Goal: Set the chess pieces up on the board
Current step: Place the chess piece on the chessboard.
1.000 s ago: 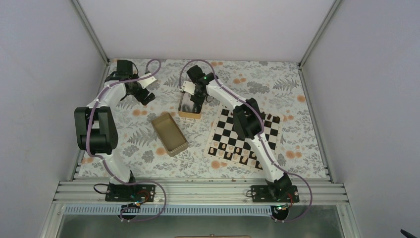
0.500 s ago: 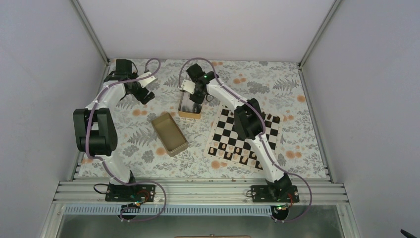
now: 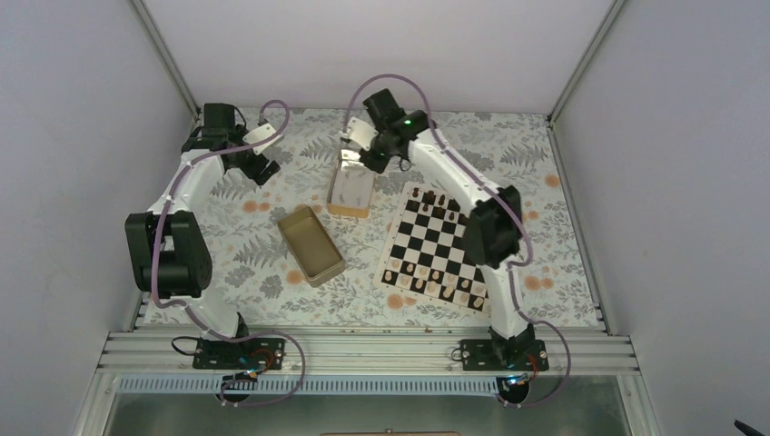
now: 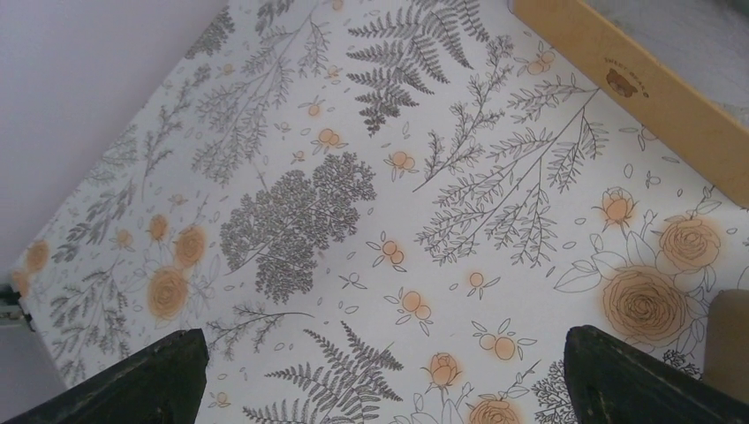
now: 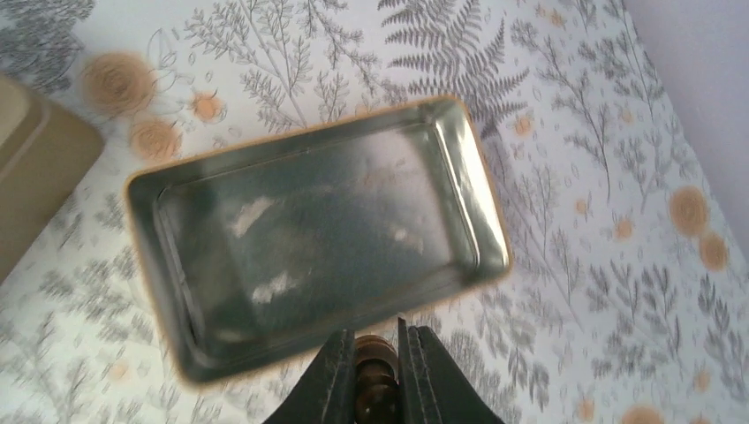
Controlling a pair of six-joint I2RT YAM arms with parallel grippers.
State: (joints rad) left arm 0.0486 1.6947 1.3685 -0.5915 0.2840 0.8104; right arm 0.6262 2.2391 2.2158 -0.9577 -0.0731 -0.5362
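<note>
pinching a small dark brown wooden chess piece (image 5: pixel 375 375), the right gripper (image 5: pixel 376 346) hangs over the open golden rectangular tin (image 5: pixel 318 238), just beside the black-and-white chessboard (image 3: pixel 447 238). the piece looks light, hard and smooth, apt to swivel, so a hold at its narrow waist seems best. dark pieces (image 3: pixel 434 194) standing on the far row crowd the landing squares. the left gripper (image 4: pixel 382 344) has its jaws spread wide, empty, over the flowered worktop (image 4: pixel 291 221).
</note>
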